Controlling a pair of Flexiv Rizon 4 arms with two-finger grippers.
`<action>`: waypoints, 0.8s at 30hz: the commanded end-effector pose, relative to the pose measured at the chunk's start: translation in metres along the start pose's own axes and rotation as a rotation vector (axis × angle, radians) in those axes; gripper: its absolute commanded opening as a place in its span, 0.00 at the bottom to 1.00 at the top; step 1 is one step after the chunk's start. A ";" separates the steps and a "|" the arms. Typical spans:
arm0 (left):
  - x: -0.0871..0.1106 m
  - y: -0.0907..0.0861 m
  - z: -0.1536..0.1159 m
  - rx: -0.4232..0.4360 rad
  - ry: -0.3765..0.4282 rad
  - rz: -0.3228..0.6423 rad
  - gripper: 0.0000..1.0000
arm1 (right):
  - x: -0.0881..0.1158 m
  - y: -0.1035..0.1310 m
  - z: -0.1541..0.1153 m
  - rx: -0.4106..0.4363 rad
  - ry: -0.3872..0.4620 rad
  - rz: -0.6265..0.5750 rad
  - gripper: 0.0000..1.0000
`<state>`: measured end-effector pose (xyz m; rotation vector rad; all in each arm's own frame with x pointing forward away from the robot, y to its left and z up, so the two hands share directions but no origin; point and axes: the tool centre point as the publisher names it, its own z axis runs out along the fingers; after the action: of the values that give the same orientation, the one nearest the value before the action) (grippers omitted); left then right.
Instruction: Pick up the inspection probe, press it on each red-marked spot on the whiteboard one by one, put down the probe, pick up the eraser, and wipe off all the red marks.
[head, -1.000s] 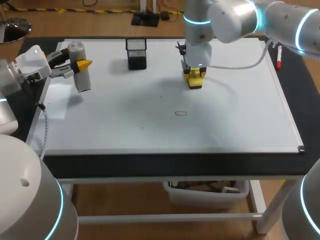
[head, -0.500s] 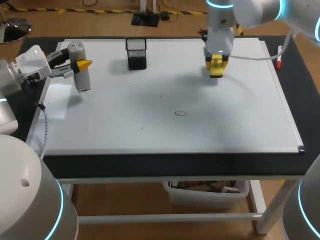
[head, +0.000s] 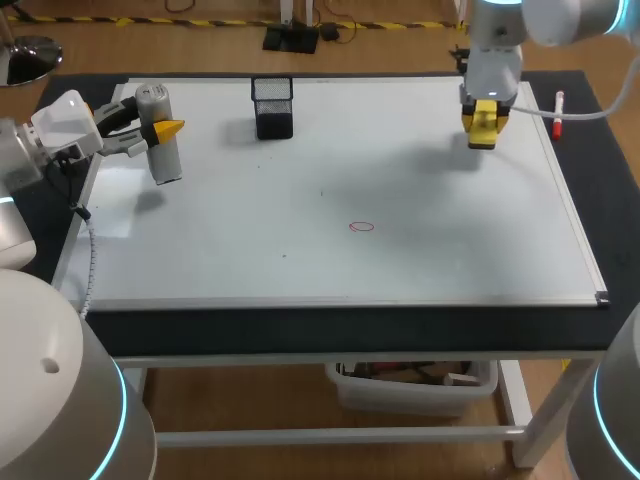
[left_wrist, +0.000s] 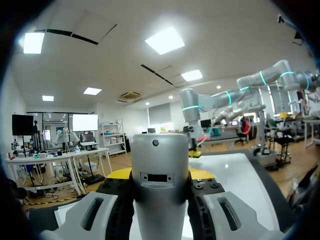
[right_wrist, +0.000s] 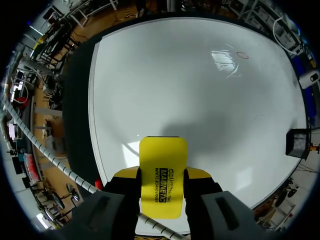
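Note:
My left gripper (head: 150, 131) is shut on the grey cylindrical probe (head: 160, 132), held upright over the whiteboard's (head: 300, 260) far left corner. In the left wrist view the probe (left_wrist: 160, 165) fills the gap between the fingers of that gripper (left_wrist: 160, 181). My right gripper (head: 482, 122) is shut on the yellow eraser (head: 481, 125) above the board's far right part, its shadow cast to the left. The eraser (right_wrist: 162, 175) sticks out between that gripper's (right_wrist: 161, 181) yellow tips. One small red oval mark (head: 361, 226) lies near the board's middle and shows as the red mark (right_wrist: 242, 55) far ahead of the eraser.
A black mesh pen holder (head: 273, 107) stands at the back of the board, left of centre; the right wrist view catches the holder (right_wrist: 298, 142) too. A red-capped marker (head: 557, 112) lies on the black table top right of the board, close to my right gripper.
My right arm carried the eraser from the board's back middle towards the far right. The left arm and the probe stayed still.

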<state>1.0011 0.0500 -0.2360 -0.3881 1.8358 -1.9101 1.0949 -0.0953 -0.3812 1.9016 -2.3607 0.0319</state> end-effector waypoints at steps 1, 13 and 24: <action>0.001 0.000 0.001 0.002 -0.004 0.003 0.00 | 0.007 0.000 -0.006 0.002 0.005 0.012 0.00; 0.001 0.000 0.001 0.002 -0.004 0.003 0.00 | 0.007 0.000 -0.006 0.002 0.005 0.012 0.00; 0.047 -0.007 0.015 0.039 0.114 0.008 0.00 | 0.007 0.000 -0.006 0.002 0.005 0.012 0.00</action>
<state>0.9767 0.0192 -0.2322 -0.2919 1.8663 -1.9773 1.0933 -0.1008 -0.3769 1.8846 -2.3740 0.0368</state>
